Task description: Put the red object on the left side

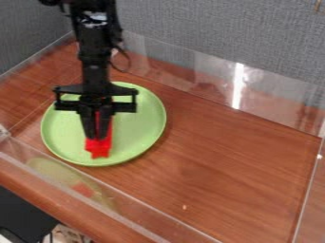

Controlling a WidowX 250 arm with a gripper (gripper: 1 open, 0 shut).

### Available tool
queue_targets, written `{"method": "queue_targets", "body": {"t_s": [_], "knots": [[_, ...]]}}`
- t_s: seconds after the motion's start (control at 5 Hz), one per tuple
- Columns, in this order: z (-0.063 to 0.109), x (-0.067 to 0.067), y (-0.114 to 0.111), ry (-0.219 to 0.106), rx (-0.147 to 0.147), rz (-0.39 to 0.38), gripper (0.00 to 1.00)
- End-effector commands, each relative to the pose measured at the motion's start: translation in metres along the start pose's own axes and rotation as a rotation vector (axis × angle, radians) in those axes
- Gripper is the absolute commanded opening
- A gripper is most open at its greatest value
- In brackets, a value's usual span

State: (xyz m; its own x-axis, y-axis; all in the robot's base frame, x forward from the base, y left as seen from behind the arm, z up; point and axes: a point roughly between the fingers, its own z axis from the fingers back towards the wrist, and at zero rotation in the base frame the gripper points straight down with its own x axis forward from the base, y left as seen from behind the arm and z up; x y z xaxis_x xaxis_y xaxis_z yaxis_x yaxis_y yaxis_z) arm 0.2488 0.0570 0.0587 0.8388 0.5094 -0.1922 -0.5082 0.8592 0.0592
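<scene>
The red object (98,144) is a narrow bright-red bar over the round lime-green plate (143,119), which lies on the left half of the wooden table. My gripper (97,123) points down over the plate's middle, its black fingers (87,120) closed against the bar's sides. Only the bar's lower end shows below the fingers, near the plate's front part. The fingers hide much of the rest of the bar. Whether that end still touches the plate I cannot tell.
A low clear plastic wall (140,211) rings the brown wooden table (229,152) on all sides. Its left wall (32,71) stands close to the plate. A grey fabric backdrop (229,28) is behind.
</scene>
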Motion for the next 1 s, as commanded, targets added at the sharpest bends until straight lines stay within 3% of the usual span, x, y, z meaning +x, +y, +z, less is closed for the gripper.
{"method": "queue_targets", "body": {"t_s": [0.0, 0.2, 0.4, 0.6, 0.8], "knots": [[0.028, 0.007, -0.011, -0.071, -0.034, 0.035, 1.0], [0.031, 0.009, -0.013, -0.069, -0.04, 0.082, 0.0], [0.019, 0.013, -0.005, -0.062, -0.035, 0.132, 0.0], [0.008, 0.016, 0.004, -0.055, -0.017, 0.17, 1.0], [0.0, 0.022, 0.015, -0.047, -0.025, 0.255, 1.0]]}}
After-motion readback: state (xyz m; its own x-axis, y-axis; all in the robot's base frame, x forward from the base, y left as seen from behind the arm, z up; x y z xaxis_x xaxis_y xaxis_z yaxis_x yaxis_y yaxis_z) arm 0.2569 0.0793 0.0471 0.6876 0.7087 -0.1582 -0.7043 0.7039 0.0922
